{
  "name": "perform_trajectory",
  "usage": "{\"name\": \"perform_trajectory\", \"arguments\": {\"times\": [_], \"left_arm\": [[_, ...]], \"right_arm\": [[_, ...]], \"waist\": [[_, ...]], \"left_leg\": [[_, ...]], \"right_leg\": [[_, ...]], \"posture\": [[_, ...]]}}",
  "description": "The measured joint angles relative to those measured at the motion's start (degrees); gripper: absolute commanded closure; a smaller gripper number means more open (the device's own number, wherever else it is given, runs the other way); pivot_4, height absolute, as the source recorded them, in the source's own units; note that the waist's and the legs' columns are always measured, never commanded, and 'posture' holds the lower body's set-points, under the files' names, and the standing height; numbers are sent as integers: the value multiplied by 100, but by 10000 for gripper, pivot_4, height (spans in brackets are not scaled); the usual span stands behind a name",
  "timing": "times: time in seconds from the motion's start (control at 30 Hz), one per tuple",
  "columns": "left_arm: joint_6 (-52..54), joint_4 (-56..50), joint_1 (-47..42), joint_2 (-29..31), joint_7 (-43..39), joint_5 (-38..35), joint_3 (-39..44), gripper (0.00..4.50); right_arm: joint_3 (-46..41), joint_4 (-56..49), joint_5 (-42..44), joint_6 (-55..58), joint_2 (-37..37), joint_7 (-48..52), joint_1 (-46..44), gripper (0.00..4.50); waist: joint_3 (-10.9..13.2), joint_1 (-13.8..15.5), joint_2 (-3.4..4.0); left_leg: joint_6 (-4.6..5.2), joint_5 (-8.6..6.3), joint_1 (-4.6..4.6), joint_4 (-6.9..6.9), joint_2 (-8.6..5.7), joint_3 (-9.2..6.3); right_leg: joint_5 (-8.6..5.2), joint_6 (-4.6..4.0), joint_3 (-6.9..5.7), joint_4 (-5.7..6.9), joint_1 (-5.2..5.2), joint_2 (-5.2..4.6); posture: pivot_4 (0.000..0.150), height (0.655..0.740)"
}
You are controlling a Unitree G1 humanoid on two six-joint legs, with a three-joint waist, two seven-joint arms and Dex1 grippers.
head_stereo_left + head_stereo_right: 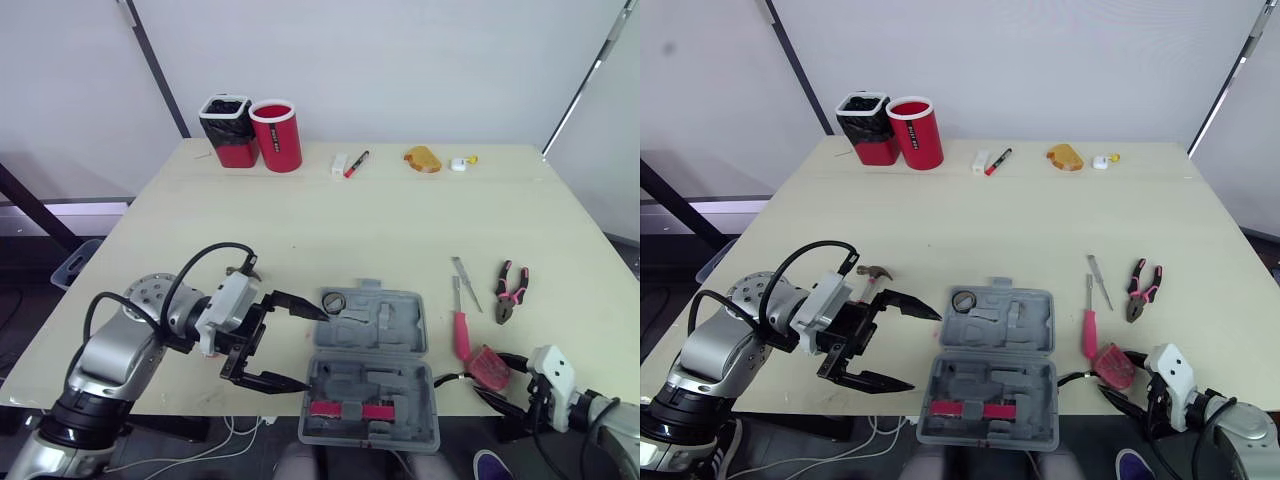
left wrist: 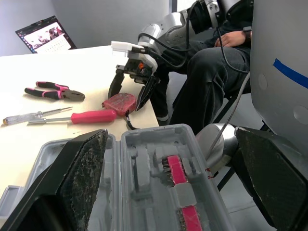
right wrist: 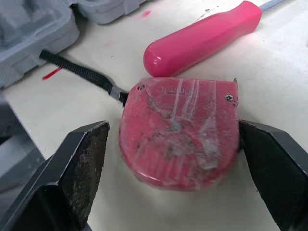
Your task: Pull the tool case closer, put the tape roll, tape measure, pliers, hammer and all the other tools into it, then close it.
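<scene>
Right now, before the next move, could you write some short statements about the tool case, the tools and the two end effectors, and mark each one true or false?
1. The tool case lies open. True.
2. The right end effector is shut on the tape measure. False: it is open, one finger on each side of the tape measure, which lies on the table.
3. The pliers are inside the case. False: they lie on the table, to the case's right.
4. The left end effector is open beside the case. True.
5. The pink-handled screwdriver lies between the case and the pliers. True.
</scene>
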Motion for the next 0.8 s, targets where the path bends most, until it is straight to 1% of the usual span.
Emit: {"name": "perform_trajectory", "arguments": {"times": [0.03,0.1,0.13,0.17,0.2,0.47,0.6,0.67,0.8], "left_arm": [[0,0,-5,0,0,0,0,0],[0,1,-16,-8,-1,0,0,0],[0,1,-18,-9,-1,0,0,0],[0,1,-20,-11,-1,0,-1,0],[0,1,-20,-12,-2,0,-1,0],[2,2,-51,-38,-3,0,-3,0],[21,2,-53,-47,-3,-1,-4,0],[22,4,-66,-77,1,-1,-3,0],[26,8,-78,-173,42,-1,-4,0]], "right_arm": [[0,-26,1,8,2,-35,19,3269],[-26,-35,-7,-1,43,-154,58,9488],[-36,-50,-11,-18,60,-206,87,14070],[-39,-60,-12,-19,61,-222,100,14927],[-49,-72,-13,-25,63,-244,120,15523],[-209,-223,-66,-109,-19,-398,197,15516],[-375,-575,-33,5,-633,-57,256,15516],[-458,-960,172,489,-953,68,219,15516],[-460,-1588,433,1186,-1346,311,-28,15516]], "waist": [[0,0,0],[0,0,0],[0,0,0],[0,0,0],[0,0,0],[0,-3,1],[1,0,1],[0,-5,2],[1,-10,3]], "left_leg": [[0,0,0,0,0,0],[0,0,0,0,0,0],[0,0,0,0,0,0],[0,0,0,0,0,0],[0,0,0,0,0,0],[0,0,0,-1,0,1],[0,0,0,0,-1,2],[0,0,1,-1,0,3],[0,0,1,-1,1,1]], "right_leg": [[0,0,1,0,0,0],[0,-1,0,0,0,0],[0,-1,0,0,0,0],[0,0,0,0,0,0],[-1,-1,0,0,0,0],[-1,0,2,0,-1,0],[-1,1,3,-1,-1,-1],[0,1,4,-1,-1,0],[0,2,3,0,-1,3]], "posture": [[1500,7400],[1500,7400],[1500,7400],[1500,7400],[1500,7400],[1500,7400],[1500,7400],[1500,7400],[1500,7400]]}}
